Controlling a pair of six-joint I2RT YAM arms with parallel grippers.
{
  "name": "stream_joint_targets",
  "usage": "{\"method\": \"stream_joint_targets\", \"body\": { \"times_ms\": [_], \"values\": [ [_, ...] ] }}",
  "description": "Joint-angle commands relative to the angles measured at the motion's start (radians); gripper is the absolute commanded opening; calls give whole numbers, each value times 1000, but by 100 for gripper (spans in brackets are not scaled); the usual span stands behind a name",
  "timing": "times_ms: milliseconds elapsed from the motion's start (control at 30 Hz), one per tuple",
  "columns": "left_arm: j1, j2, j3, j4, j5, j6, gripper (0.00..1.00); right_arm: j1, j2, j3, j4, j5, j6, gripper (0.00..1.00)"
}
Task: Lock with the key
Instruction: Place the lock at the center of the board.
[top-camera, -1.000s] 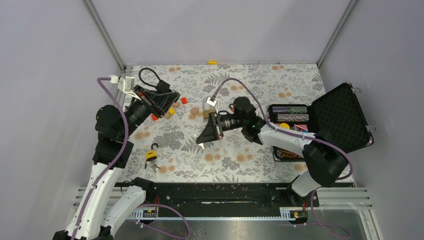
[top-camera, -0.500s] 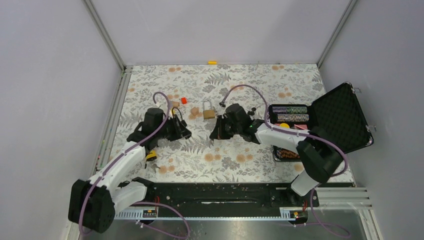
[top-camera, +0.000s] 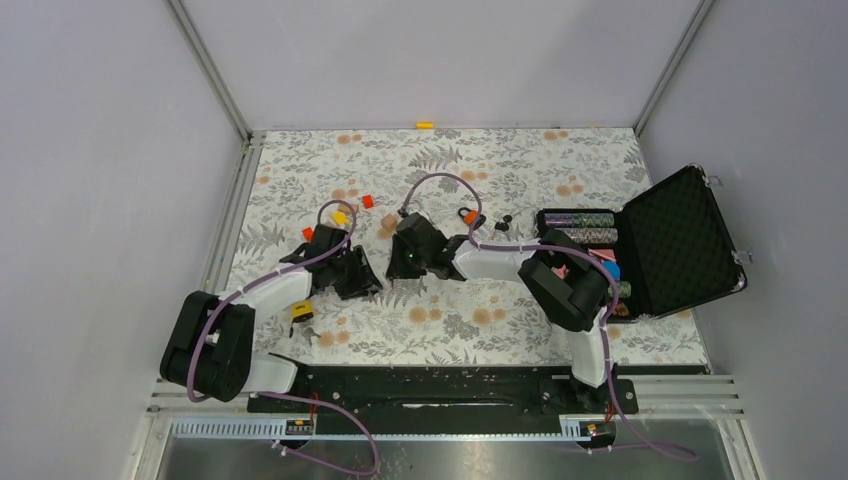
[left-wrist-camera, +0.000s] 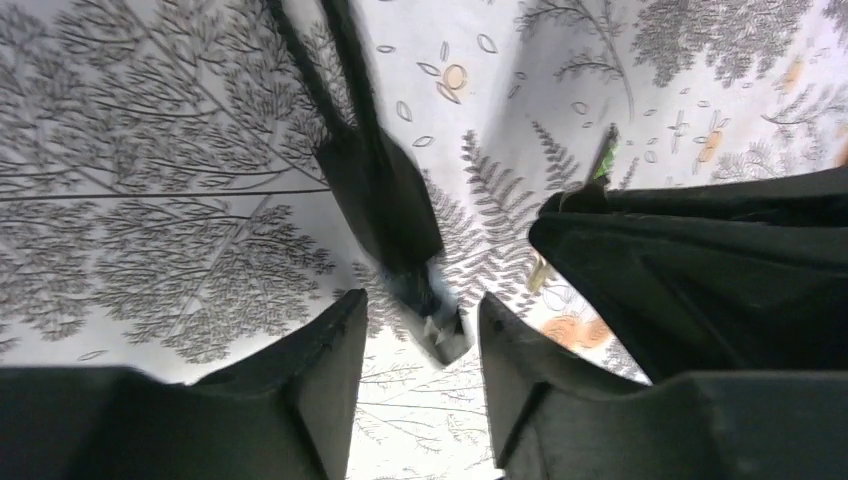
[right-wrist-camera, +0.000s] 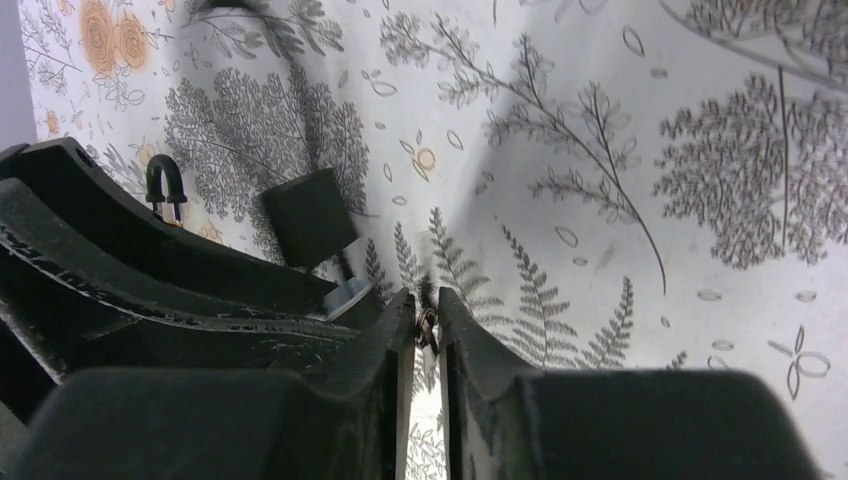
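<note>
The padlock (right-wrist-camera: 308, 215), black with a metal end, is over the flowered table (right-wrist-camera: 620, 120). The left gripper (left-wrist-camera: 420, 312) stands parted; the right gripper (right-wrist-camera: 425, 300) is nearly together, grip unclear.

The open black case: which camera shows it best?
The top external view: the black case shows at the right, partly hidden by the right arm, lid open, rows of chips in its tray. Neither wrist view shows it at all.

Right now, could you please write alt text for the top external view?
The left pincer and right pincer sit close together over a floral tablecloth. An open black case holding poker chips lies at the right.
</note>
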Motion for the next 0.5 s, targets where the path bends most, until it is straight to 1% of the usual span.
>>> {"method": "stream_joint_targets", "body": {
  "times_ms": [0,67,100,200,233,333,400,467],
  "values": [
    [8,-23,60,-30,-133,-21,52,5,28,84,-50,60,-8,27],
    [9,-50,77,-71,-177,-23,61,4,18,91,-60,47,-29,37],
    [9,-67,83,-89,-197,-23,65,5,9,94,-69,41,-39,41],
    [10,-126,99,-149,-260,-26,68,5,-34,80,-77,36,-56,51],
    [11,-146,103,-174,-272,-28,69,4,-50,73,-79,36,-61,53],
    [15,-218,108,-265,-396,-40,76,3,-106,49,-128,60,-72,55],
    [22,-267,104,-333,-486,-57,84,0,-156,15,-153,118,-80,57],
    [27,-314,93,-393,-564,-78,94,-7,-211,-25,-169,150,-78,60]
  ]
}}
